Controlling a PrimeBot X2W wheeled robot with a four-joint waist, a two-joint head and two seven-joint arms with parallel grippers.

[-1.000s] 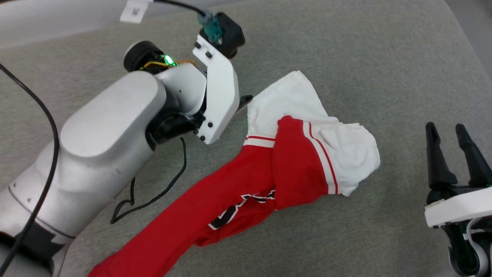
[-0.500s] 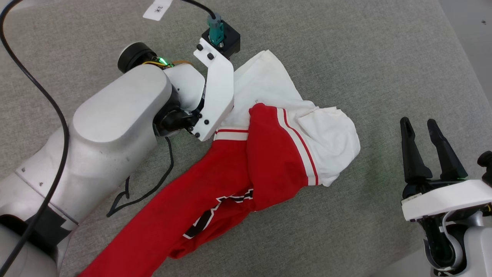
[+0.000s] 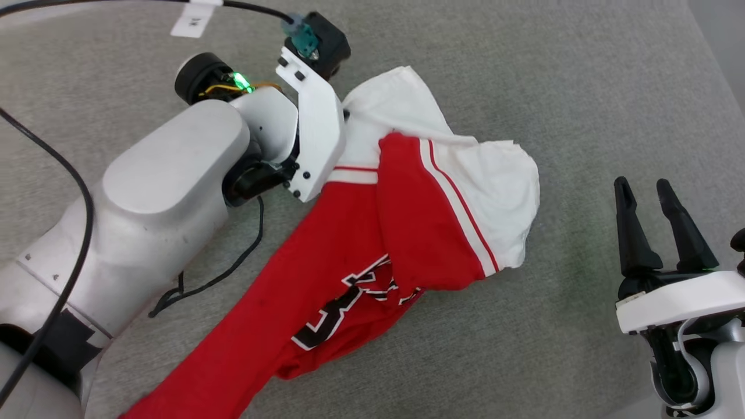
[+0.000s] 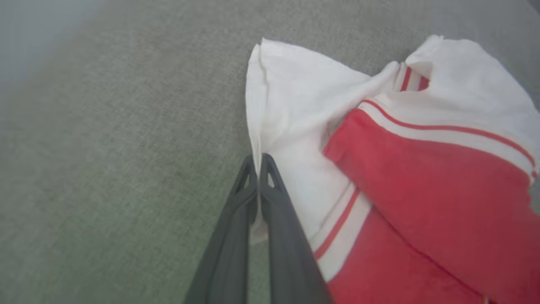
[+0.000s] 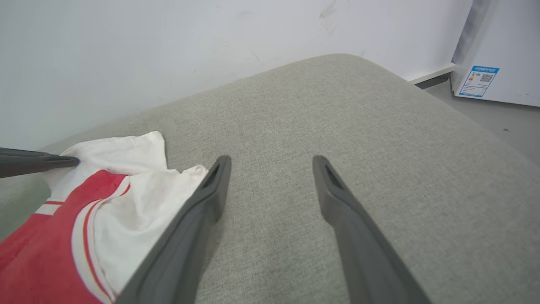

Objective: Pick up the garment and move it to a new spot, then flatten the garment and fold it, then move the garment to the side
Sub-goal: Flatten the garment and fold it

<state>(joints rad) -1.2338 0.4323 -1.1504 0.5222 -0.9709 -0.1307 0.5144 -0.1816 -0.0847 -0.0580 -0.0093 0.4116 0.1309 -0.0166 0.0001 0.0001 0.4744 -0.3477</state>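
The left gripper [image 4: 258,162] is shown pinched shut on a white edge of the garment [image 3: 407,233], which lies crumpled mid-cushion [image 3: 582,87], its red body trailing toward the near edge. For a clean pick-up, the cloth is best raised slowly, pinch firm, until it hangs free. The left forearm [image 3: 163,192] is stretched forward from the near left corner. The right gripper [image 3: 657,192] is spread wide and empty by the right edge.

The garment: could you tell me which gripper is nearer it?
Left. The left gripper is shut on the garment at its white edge; the right gripper stands open, apart.
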